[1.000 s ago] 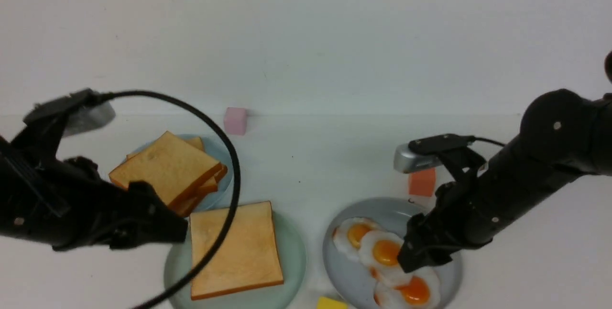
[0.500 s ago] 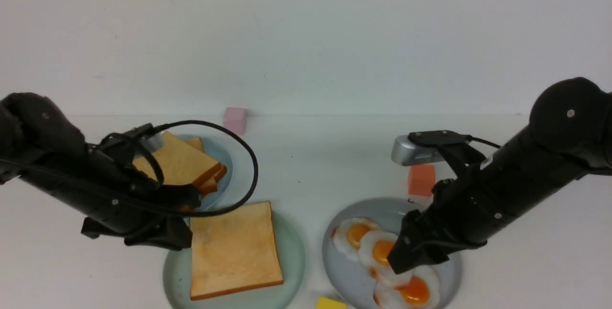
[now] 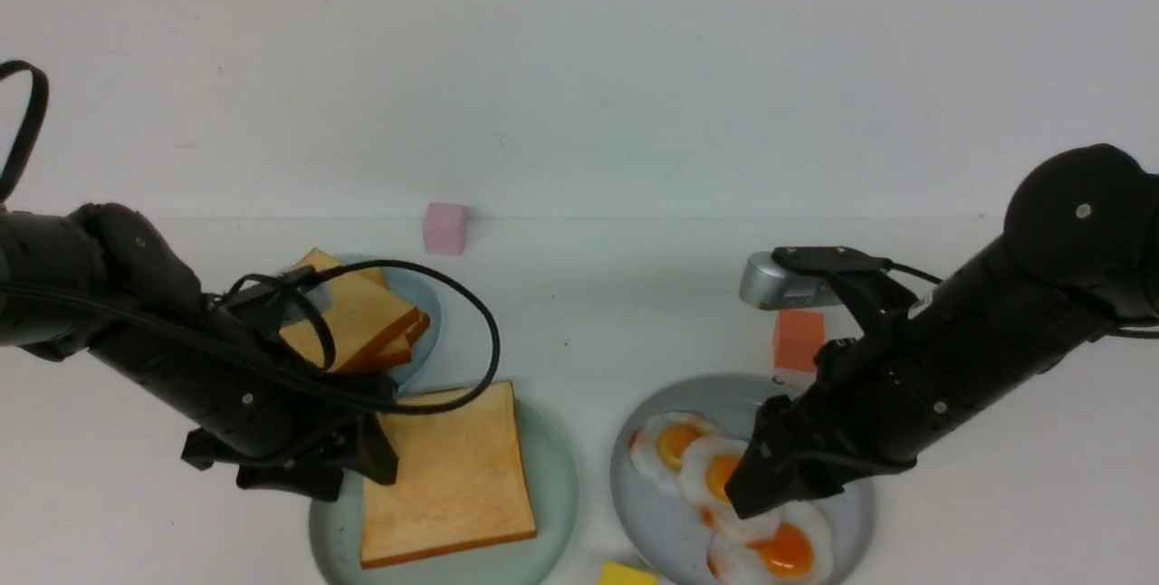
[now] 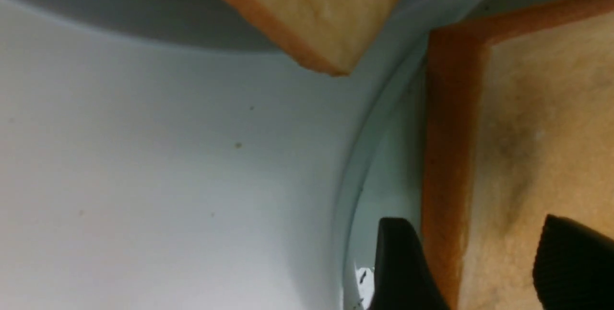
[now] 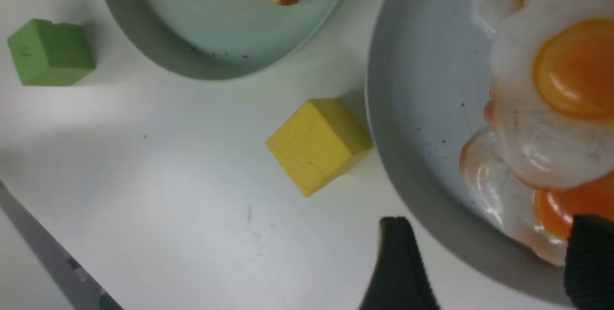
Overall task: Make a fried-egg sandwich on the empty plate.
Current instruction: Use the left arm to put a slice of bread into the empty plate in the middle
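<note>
Straddling the left edge of the toast slice [image 3: 444, 476] that lies flat on the mint-green plate [image 3: 557, 485], the left hand [image 3: 371, 463] has its fingers apart (the crust sits between them). The right hand [image 3: 747, 494], fingers likewise spread, hangs low over the overlapping fried eggs [image 3: 675, 449] on the grey plate [image 3: 661, 522]. Both plates rest on the counter [image 3: 589, 313].

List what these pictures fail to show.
- Front view: left gripper, fingertips hidden by its own body.
- Front view: mint-green plate and yellow cube, near sides cut off by the bottom edge.
- Front view: middle fried egg, partly behind the right gripper.
- Front view: toast stack, slice count hidden by left arm and cable.
</note>
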Action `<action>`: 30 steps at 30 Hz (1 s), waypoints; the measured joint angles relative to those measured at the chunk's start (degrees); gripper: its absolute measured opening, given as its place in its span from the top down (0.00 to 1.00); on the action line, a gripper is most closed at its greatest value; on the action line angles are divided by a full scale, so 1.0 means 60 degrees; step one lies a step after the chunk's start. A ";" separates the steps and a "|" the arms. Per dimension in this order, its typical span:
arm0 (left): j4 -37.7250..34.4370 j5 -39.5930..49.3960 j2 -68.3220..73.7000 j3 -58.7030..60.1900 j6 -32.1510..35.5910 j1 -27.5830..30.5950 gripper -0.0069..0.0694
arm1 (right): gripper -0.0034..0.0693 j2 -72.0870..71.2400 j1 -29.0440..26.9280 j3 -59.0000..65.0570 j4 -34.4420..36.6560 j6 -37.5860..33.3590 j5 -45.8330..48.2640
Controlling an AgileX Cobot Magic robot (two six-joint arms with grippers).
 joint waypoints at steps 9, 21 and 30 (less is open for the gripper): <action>-0.0604 -0.0036 0.0375 -0.0010 0.1007 0.0000 0.71 | 0.31 0.0000 0.0000 0.0000 0.0126 0.0000 0.0147; -0.0677 0.0400 -0.0516 0.0012 0.1135 0.0000 0.84 | 0.31 0.0000 -0.0114 0.0000 0.0150 0.0123 0.0147; -0.1022 0.0120 -0.0981 0.1088 0.1322 0.0000 0.84 | 0.31 0.0000 -0.1149 0.0000 0.0191 0.0179 -0.0022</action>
